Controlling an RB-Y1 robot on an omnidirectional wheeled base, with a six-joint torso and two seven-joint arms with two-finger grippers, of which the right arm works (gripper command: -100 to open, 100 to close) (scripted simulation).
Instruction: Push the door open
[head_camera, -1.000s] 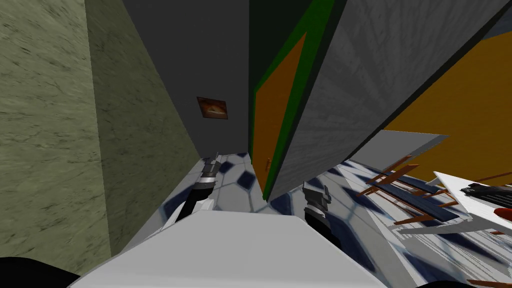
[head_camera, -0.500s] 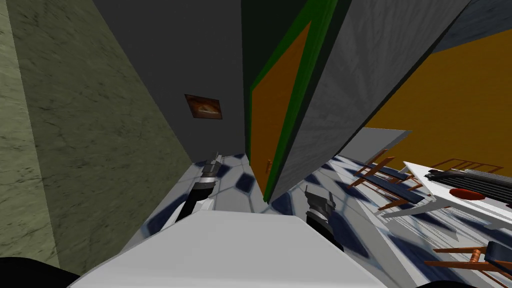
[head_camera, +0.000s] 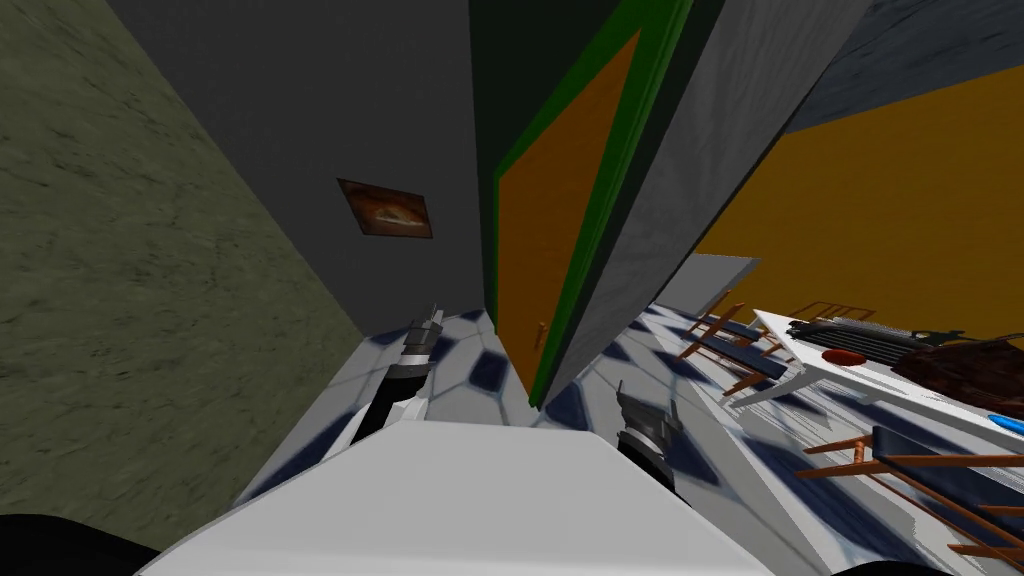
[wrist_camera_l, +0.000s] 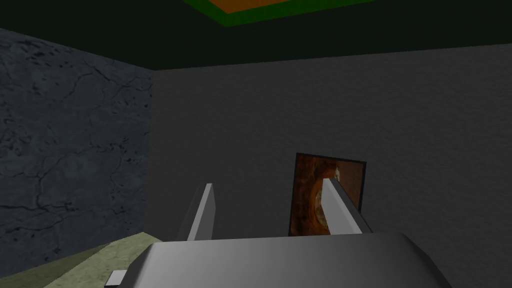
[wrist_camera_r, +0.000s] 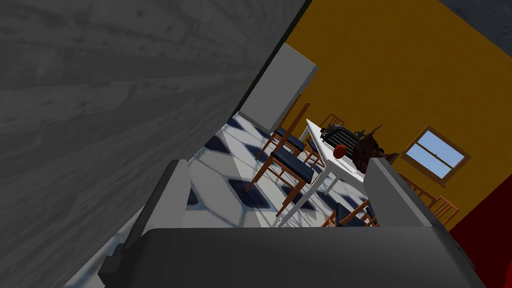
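Orange, green-edged door (head_camera: 545, 250) stands just ahead. My left tool (wrist_camera_l: 268, 187) and right tool (wrist_camera_r: 276, 165) both hang released.

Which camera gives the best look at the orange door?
The head view: the orange door stands in its green frame, handle included. The left wrist view catches a corner of it. The right wrist view looks past a grey wall to the table and chairs.

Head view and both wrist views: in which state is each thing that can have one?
Door: seems shut in its green frame, untouched.
Left claw: open, empty.
Right claw: open, empty.
Chairs: upright.
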